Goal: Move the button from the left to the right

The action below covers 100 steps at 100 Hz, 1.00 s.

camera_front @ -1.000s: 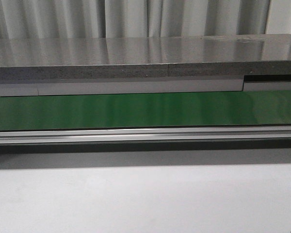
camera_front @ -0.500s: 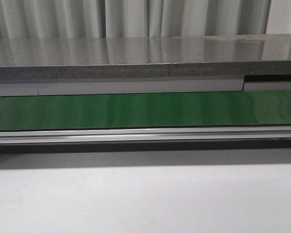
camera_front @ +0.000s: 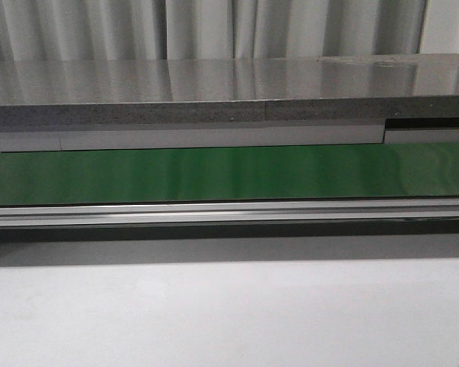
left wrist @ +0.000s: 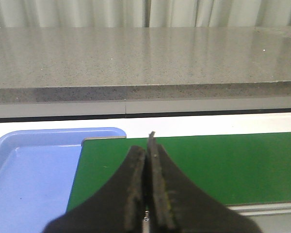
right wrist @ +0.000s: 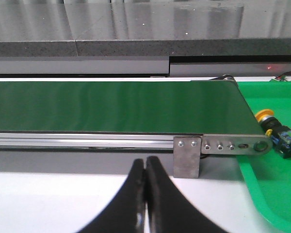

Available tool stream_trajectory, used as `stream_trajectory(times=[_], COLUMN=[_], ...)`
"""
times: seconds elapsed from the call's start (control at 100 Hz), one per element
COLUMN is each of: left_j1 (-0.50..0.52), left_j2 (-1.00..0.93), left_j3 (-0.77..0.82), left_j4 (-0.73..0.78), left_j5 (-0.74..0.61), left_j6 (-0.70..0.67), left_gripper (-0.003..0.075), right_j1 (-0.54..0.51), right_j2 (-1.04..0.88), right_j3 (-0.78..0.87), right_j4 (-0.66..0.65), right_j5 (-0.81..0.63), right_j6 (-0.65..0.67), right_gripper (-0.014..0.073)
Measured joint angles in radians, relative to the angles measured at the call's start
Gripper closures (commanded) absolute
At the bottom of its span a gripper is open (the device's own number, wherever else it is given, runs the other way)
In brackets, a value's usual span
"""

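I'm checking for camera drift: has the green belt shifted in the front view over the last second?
No. The green belt sits at the same height against the silver rail below it.

No visible change in front view.

1. One button (right wrist: 277, 131) was counted.
2. One green conveyor belt (camera_front: 229, 174) was present.
3. Two trays: one blue tray (left wrist: 29, 170), one green tray (right wrist: 276, 184).
4. Two grippers: left gripper (left wrist: 149, 145), right gripper (right wrist: 145, 167).

Green belt (camera_front: 229, 174), speckled grey table (left wrist: 145, 58), blue tray (left wrist: 29, 170), green tray (right wrist: 276, 184), yellow-capped black button (right wrist: 276, 131).
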Motion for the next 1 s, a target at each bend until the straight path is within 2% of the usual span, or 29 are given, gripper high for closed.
stream_trajectory(times=[0.36,0.88,1.0], left_j1=[0.000,0.000,0.000], left_j2=[-0.034,-0.371,-0.398], left_j3=[0.067,0.278,0.324], left_j4=[0.045,0.106,0.106], left_j5=[-0.024,-0.039,-0.065], left_j6=[0.000,0.000,0.000], left_gripper=[0.0740,0.0740,0.0740], right_j1=[0.000,0.000,0.000], right_j2=[0.000,0.000,0.000], right_j3=[0.000,0.000,0.000], right_j4=[0.002,0.002,0.002], right_j5=[-0.002,-0.002,-0.002], right_j6=[0.000,0.000,0.000], right_gripper=[0.0662,0.0662,0.0662])
